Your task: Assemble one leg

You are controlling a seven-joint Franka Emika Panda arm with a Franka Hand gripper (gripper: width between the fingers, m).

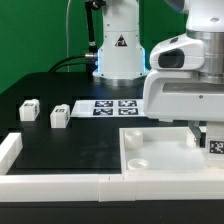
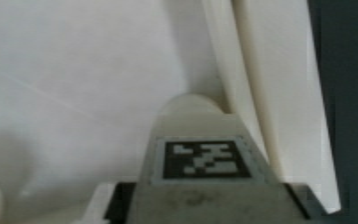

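End effector (image 1: pixel 207 140) grasping a leg (image 2: pixel 204 150) over the square panel (image 1: pixel 150 160); two legs (image 1: pixel 45 111) well apart.

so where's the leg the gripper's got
In the exterior view the leg sits at the right edge, held in the gripper just above the square panel; the wrist view shows it near the panel's raised rim.

I can't see the end effector (image 1: pixel 205 135) fingertips clearly at the exterior view's right edge, which crops the arm. In the wrist view the leg (image 2: pixel 202 150) runs off the lower edge, its base hidden, everything soft and blurred.
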